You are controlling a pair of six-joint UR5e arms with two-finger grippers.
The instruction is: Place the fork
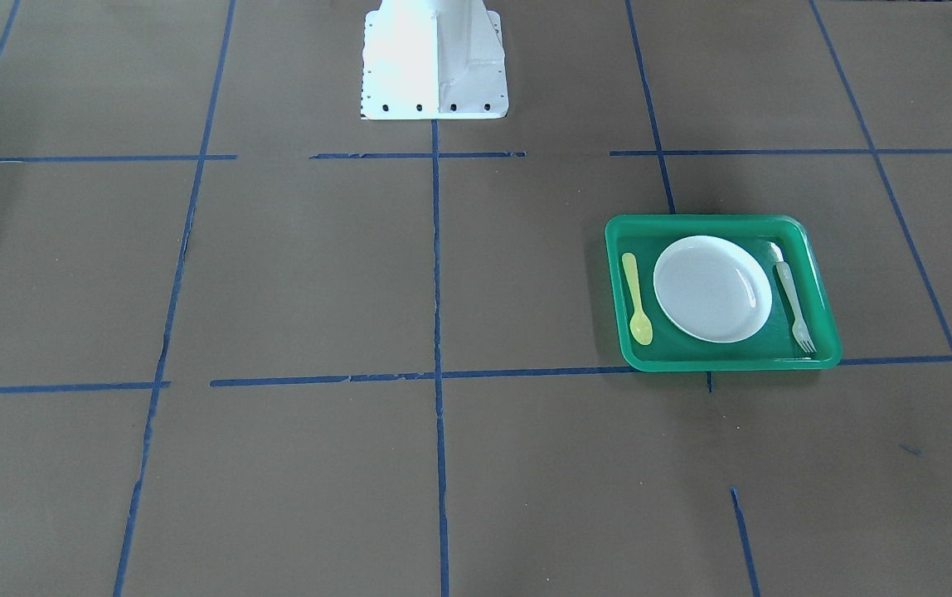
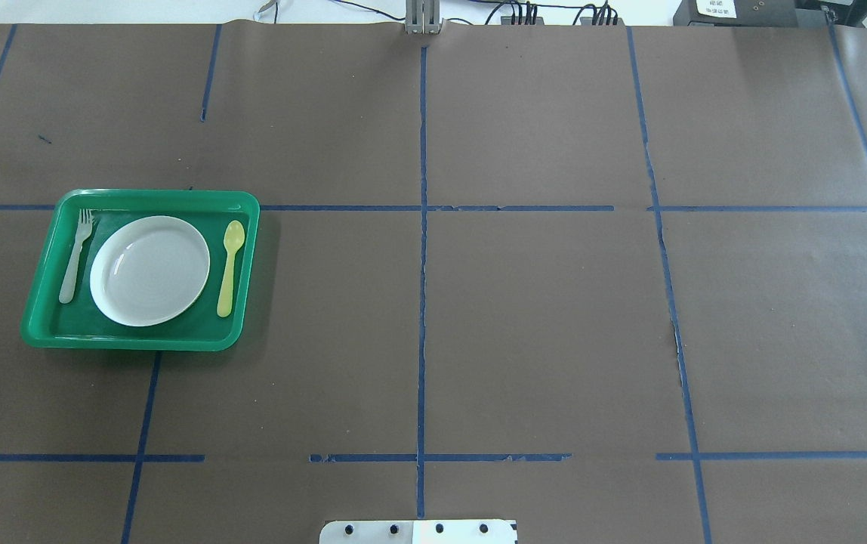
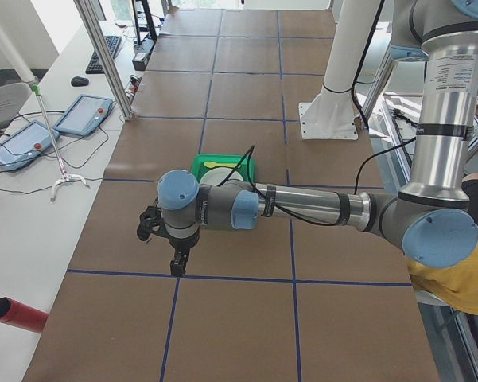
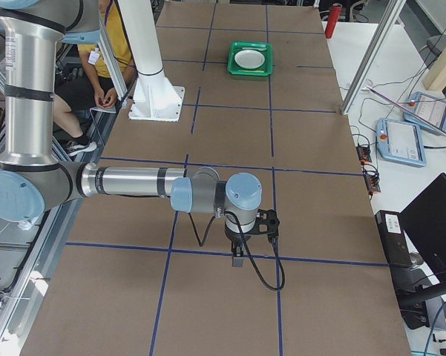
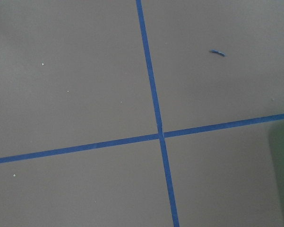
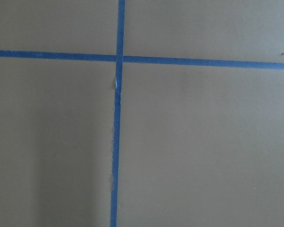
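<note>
Though left tool [image 3: 177, 269] and right tool [image 4: 237, 259] hang above the table [image 2: 539, 325], I cannot tell how open either is. Fork [image 2: 75, 257] lies in the tray [image 2: 139, 195] beside the plate [image 2: 149, 270].

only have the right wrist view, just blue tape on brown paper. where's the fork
Observer: The fork lies in a green tray on the robot's left side of the table.
Operator: on the plate or off it
Observer: Off it, flat on the tray floor beside the plate, opposite the spoon.
Operator: is the left arm on it
Observer: No, the left gripper hangs above bare paper beside the tray.
</note>
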